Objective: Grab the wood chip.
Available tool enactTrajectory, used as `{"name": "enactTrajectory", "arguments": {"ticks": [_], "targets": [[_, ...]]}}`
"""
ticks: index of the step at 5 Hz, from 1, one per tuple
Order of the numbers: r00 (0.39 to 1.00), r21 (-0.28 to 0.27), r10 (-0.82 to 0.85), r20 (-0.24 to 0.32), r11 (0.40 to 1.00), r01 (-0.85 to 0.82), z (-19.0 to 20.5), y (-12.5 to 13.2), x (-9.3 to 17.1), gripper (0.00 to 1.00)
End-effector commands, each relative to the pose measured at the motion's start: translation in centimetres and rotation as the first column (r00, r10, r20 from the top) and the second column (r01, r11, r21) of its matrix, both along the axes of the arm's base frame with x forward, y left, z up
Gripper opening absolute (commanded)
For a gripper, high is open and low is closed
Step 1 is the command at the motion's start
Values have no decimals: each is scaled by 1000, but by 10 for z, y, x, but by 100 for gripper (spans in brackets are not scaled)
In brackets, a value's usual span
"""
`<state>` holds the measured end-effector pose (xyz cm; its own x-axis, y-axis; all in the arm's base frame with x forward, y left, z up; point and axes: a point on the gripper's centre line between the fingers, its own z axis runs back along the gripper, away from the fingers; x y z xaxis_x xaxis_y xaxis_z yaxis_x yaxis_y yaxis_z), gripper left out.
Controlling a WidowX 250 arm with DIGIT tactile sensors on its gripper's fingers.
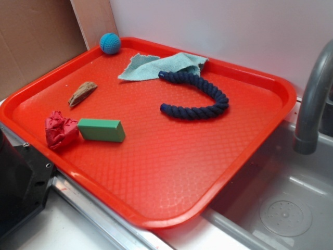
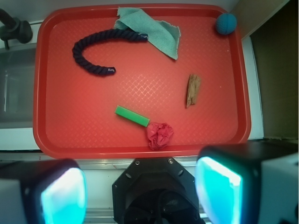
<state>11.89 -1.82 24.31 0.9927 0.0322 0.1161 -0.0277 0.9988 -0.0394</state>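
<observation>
Black gripper [image 2: 140,196] fingers [image 2: 219,191] spread wide, empty, hanging off near edge of red plastic tray [image 2: 140,148]. Crumpled red cloth wad [image 2: 160,135] touches green rectangular block [image 2: 132,116]. Small brown wood chip [image 2: 193,90] lies alone, flat, toward tray's right side.

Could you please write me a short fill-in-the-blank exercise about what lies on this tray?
1. The small brown wood chip lies on the ___ plastic tray.
2. The crumpled red cloth wad touches the ___ rectangular block.
3. The teal cloth overlaps one end of the dark blue ___.

Missing: red; green; rope
</observation>
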Motion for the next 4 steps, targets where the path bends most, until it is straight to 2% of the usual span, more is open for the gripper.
{"name": "enactTrajectory", "arguments": {"ticks": [1, 2, 3, 4], "targets": [[1000, 0, 0, 0, 1000, 0, 0, 0, 0, 100], [996, 81, 90, -17, 993, -88, -49, 50, 27, 100], [994, 64, 92, 53, 993, -95, -94, 100, 53, 100], [970, 91, 243, -29, 967, -240, -140, 151, 55, 100]]}}
